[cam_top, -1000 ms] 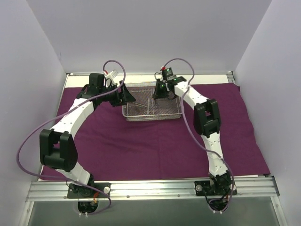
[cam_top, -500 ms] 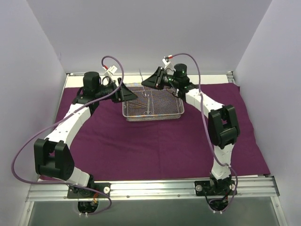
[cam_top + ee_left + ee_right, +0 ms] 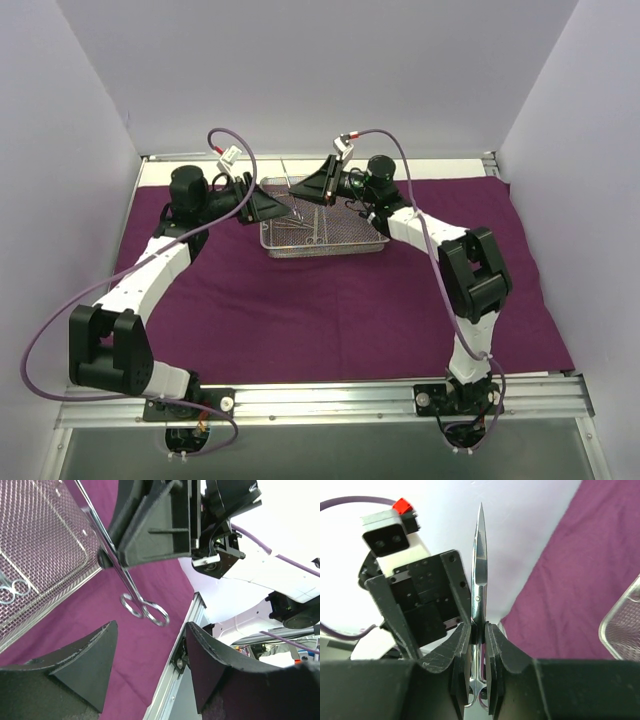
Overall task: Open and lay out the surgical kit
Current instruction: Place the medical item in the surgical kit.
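The dark purple cloth (image 3: 330, 300) lies spread flat, with the silver wire-mesh tray (image 3: 372, 240) on its far middle. My right gripper (image 3: 303, 189) is shut on a pair of slim metal scissors (image 3: 479, 575) and holds them in the air over the tray's left end, blades pointing away from it. In the left wrist view the scissors (image 3: 112, 555) hang with the ring handles down, just beyond my open, empty left gripper (image 3: 150, 650). The left gripper (image 3: 278, 206) faces the right one at the tray's left edge. More ring-handled instruments (image 3: 310, 228) lie in the tray.
White walls close in on the left, back and right. A metal rail (image 3: 330, 395) runs along the near edge and another (image 3: 180, 665) along the cloth's far edge. Purple cables loop above both wrists. The tray's corner (image 3: 625, 630) shows at the right of the right wrist view.
My right gripper has lifted the scissors out of the tray and swung left and up toward the left gripper. The left arm has drawn back slightly and turned to face it.
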Motion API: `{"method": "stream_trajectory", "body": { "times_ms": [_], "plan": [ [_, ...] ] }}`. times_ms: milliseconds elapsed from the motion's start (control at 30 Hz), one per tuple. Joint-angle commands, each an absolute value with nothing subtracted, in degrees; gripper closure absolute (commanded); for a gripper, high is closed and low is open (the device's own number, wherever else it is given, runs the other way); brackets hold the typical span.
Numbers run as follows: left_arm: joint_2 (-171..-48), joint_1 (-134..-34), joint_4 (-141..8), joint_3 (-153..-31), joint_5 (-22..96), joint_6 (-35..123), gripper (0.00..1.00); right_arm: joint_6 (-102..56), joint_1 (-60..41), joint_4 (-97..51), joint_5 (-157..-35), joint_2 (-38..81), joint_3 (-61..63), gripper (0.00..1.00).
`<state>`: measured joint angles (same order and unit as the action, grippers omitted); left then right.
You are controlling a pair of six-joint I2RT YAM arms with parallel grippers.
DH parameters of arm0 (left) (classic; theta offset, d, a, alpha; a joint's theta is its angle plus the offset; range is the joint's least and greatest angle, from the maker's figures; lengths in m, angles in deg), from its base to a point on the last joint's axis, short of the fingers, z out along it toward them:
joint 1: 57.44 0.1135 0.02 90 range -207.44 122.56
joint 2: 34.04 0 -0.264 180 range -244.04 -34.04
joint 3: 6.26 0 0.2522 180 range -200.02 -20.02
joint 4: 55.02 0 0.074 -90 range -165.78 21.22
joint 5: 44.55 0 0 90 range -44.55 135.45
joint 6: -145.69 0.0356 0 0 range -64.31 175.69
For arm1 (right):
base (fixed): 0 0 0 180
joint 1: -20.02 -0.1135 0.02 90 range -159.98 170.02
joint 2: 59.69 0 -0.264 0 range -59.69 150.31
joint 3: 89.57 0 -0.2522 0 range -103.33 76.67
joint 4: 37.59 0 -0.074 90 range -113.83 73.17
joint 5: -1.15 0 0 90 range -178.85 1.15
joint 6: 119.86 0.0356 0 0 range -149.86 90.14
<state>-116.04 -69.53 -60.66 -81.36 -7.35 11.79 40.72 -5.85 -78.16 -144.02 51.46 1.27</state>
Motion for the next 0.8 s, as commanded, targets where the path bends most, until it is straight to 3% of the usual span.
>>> {"method": "stream_trajectory", "body": {
  "times_ms": [0, 767],
  "plan": [
    [-113.3, -69.1, -54.3, -80.8, -8.5, 10.8, 0.35, 42.8, -7.5, -85.9, -146.1, 46.0, 1.0, 1.0],
    [-112.1, -66.7, -34.9, -73.9, -10.7, -1.6, 0.44, 52.8, -10.9, -98.7, -144.7, 47.8, 2.8, 1.0]
  ]
}}
